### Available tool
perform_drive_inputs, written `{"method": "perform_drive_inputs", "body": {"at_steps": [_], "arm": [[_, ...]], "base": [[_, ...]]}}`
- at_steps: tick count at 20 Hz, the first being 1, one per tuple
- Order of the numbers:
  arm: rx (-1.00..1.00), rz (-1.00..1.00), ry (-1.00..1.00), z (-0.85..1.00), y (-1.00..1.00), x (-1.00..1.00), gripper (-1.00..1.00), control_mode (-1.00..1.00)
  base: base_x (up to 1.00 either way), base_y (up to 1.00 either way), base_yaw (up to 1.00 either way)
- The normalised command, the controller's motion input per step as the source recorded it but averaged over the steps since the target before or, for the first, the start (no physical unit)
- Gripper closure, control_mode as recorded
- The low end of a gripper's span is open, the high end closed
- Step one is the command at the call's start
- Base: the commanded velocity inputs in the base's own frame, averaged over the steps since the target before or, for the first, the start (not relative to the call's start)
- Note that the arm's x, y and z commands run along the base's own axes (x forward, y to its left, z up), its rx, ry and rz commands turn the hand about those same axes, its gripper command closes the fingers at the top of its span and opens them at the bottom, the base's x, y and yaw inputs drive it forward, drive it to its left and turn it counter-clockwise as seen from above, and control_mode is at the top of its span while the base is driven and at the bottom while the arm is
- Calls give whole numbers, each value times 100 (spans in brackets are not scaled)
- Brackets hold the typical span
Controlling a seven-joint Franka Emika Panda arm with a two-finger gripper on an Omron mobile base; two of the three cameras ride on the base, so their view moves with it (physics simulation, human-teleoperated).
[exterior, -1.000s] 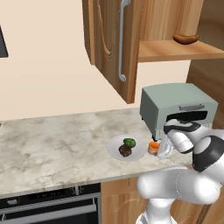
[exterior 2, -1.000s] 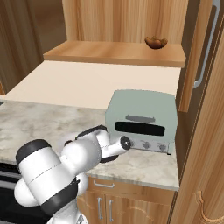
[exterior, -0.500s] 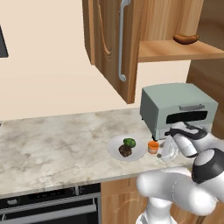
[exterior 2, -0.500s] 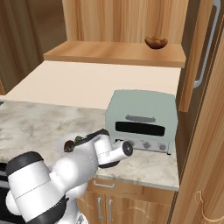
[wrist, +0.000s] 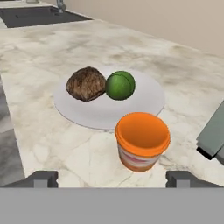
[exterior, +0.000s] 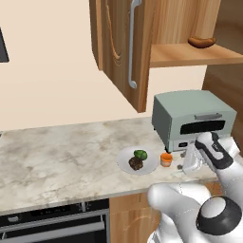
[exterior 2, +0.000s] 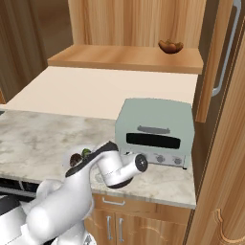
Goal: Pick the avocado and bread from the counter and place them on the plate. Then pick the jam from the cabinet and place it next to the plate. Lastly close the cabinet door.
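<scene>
- The plate (wrist: 148, 103) lies on the marbled worktop (exterior: 61, 159), in front of the toaster oven (exterior: 192, 118) and to its left in the left base view.
- The bread (wrist: 86, 84) and the avocado (wrist: 120, 85) both rest on the plate, touching each other or nearly so; in the hand view the bread is on the left and the avocado on the right.
- The jam (wrist: 142, 141) stands upright on the worktop just beside the plate's rim, between the plate and the gripper (wrist: 113, 177).
- The jaws stand wide apart and grip nothing: in the hand view the two dark fingertips (wrist: 41, 178) rise at either side, with the jar beyond them and clear of both.
- In the left base view the gripper (exterior: 189, 161) hangs low over the worktop, right of the jam (exterior: 166, 159) and in front of the toaster oven.
- The cabinet door (exterior: 126, 52) stands open, its silver bar handle (exterior: 132, 42) facing out.
- On the cabinet shelf (exterior: 190, 54) lies a glossy orange-brown sausage-shaped thing (exterior: 201, 42).
- A dark oven front (exterior: 52, 228) sits below the worktop at the left.
</scene>
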Motion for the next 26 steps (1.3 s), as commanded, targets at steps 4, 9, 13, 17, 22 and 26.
{"method": "perform_drive_inputs", "body": {"at_steps": [4,9,13,17,22,26], "arm": [[0,-9,-4,56,16,-64,-100,-100],[-1,-14,-6,48,46,-53,-100,-100],[-4,-15,-6,53,54,-22,-100,-100],[-1,-13,-9,69,35,-17,-100,-100],[-3,-8,-12,76,21,-31,-100,-100],[-7,-8,-10,68,20,-38,-100,-100]], "base": [[0,0,0],[0,0,0],[0,0,0],[0,0,0],[0,0,0],[0,0,0]]}}
